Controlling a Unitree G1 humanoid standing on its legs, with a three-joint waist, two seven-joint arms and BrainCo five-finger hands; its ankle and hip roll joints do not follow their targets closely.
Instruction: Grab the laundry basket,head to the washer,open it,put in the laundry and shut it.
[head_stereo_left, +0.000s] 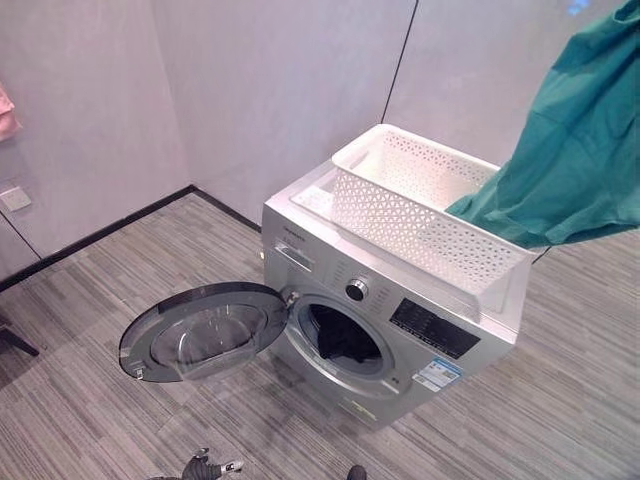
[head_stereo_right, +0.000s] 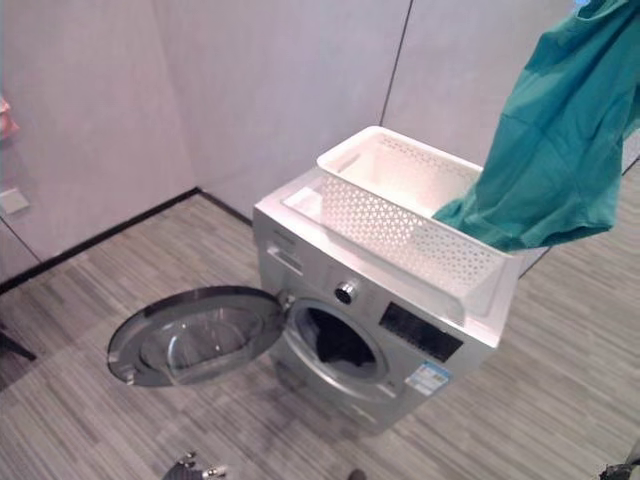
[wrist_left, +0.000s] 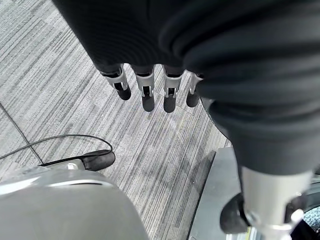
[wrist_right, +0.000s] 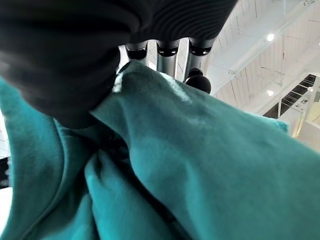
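Laundry basket (head_stereo_left: 425, 210) is resting on the washer (head_stereo_left: 390, 320) so my right hand (wrist_right: 165, 50), fingers curled round the teal garment (head_stereo_left: 580, 150), is holding it up over the basket, while my left hand (wrist_left: 150, 90) is hanging empty, fingers straight.

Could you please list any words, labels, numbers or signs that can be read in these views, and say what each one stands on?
None can be read.
Washer front panel, top left: a small mark, too small to read.
Dark display panel: nothing legible.
Sticker beside the washer's door opening: print too small and blurred.
White laundry basket and teal garment: no text seen.
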